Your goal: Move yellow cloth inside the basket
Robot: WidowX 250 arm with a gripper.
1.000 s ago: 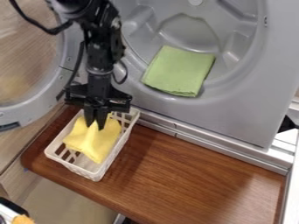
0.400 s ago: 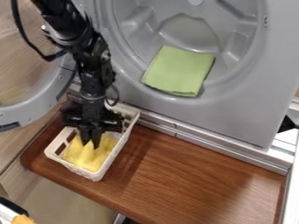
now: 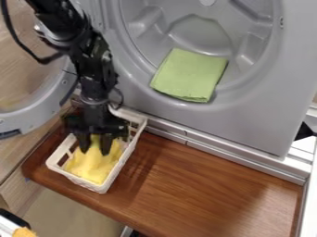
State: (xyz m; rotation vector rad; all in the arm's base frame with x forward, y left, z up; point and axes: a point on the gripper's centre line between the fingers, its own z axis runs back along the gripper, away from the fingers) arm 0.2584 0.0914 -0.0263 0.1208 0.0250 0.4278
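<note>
The table (image 3: 207, 187) is a reddish-brown wooden board with streaky grain running along its length; its left corner is rounded, and its near edge slants down to the bottom of the view; a pale sheen lies toward the right end; directly on it, at the left end, a white basket (image 3: 101, 188) with slotted sides stands upright, a darker shadow falling on the wood just to its right.

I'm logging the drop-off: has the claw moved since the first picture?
Yes. Against the unmoved green cloth, the claw has shifted downward and slightly left in the view.
</note>
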